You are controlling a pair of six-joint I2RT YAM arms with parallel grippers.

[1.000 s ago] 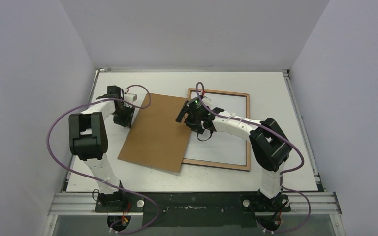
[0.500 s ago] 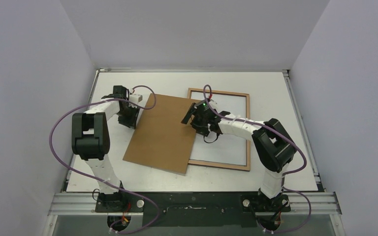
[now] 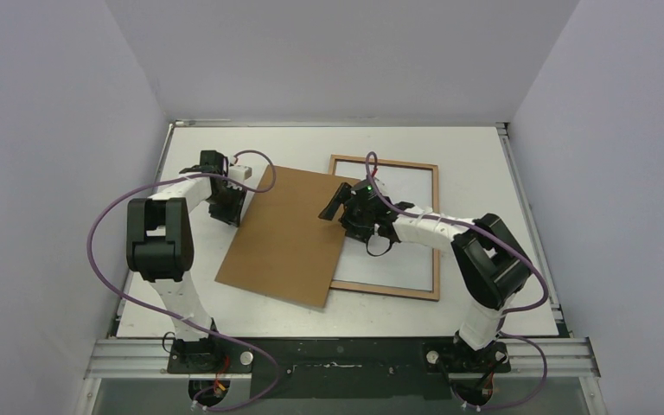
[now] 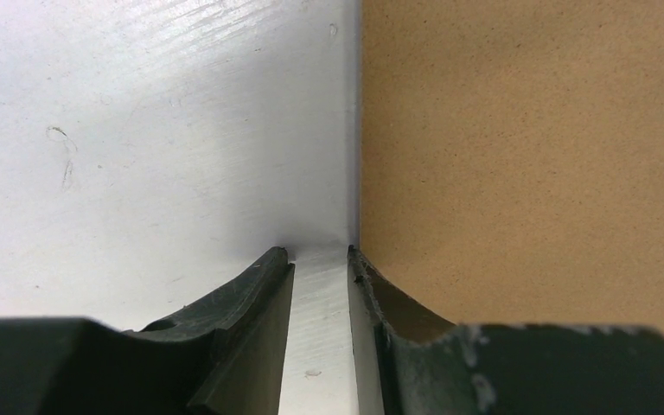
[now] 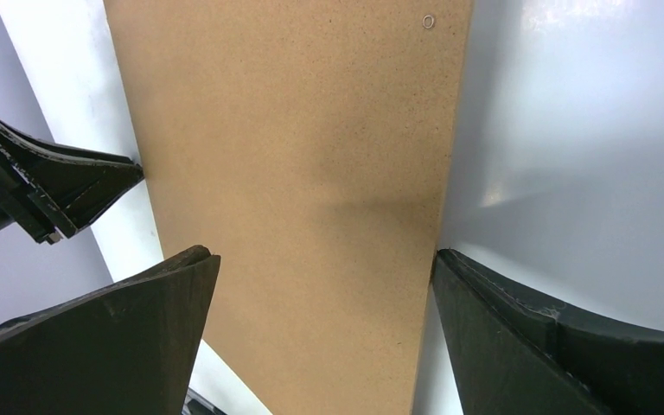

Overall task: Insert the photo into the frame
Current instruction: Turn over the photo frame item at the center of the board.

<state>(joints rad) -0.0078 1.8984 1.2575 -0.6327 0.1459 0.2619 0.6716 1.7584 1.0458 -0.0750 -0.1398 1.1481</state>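
Note:
The light wood-brown frame (image 3: pixel 437 226) lies flat at the right of the table. A plain white sheet (image 3: pixel 398 183), apparently the photo's back, fills its opening and shows as a glossy pale surface (image 5: pixel 588 173) in the right wrist view; no picture side shows. A brown backing board (image 3: pixel 285 233) overlaps the frame's left rail. My right gripper (image 3: pixel 335 206) is wide open over the board's right edge (image 5: pixel 320 259), holding nothing. My left gripper (image 3: pixel 227 206) sits low at the board's left edge, jaws narrowly open (image 4: pixel 318 252) over bare table, one finger (image 4: pixel 367 285) against the board (image 4: pixel 527 130).
The white table (image 3: pixel 484 147) has raised rails along its left, back and right sides, with grey walls close behind. Purple cables loop from both arms. The left gripper's fingers (image 5: pixel 60 186) also appear at the board's far edge in the right wrist view.
The board has slid a little to the right, further over the frame, with the left gripper following its edge. The right gripper has shifted right and opened slightly wider.

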